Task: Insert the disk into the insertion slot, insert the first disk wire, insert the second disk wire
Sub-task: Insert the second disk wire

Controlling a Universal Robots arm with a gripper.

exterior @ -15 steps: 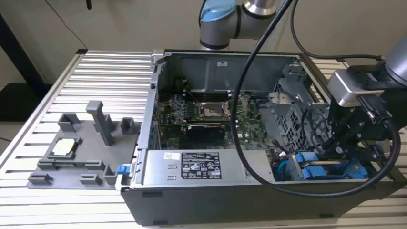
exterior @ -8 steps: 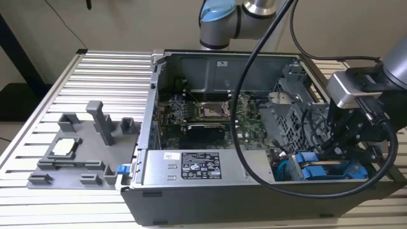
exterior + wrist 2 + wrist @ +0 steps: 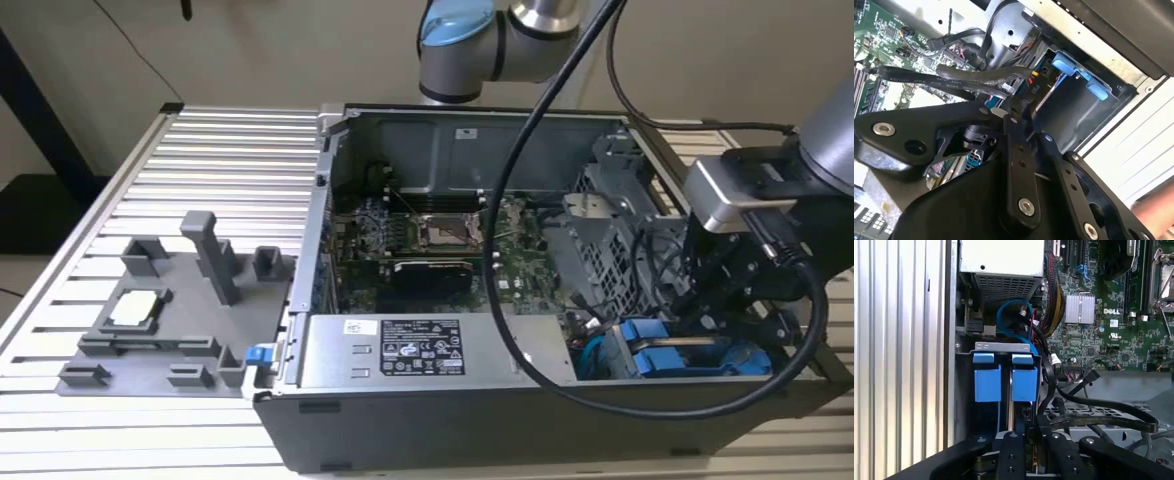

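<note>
Exterior view shows our disk [image 3: 674, 357] already seated in the insertion slot [image 3: 627, 240], fingers [image 3: 1013, 460] opening at a wire connector [image 3: 1013, 111].

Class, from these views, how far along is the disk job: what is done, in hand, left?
Done, apparently: the disk, in its blue carrier, sits in the insertion slot. In hand: the hand is at the black cables beside it. Left: the wires; whether either is plugged cannot be told.
</note>
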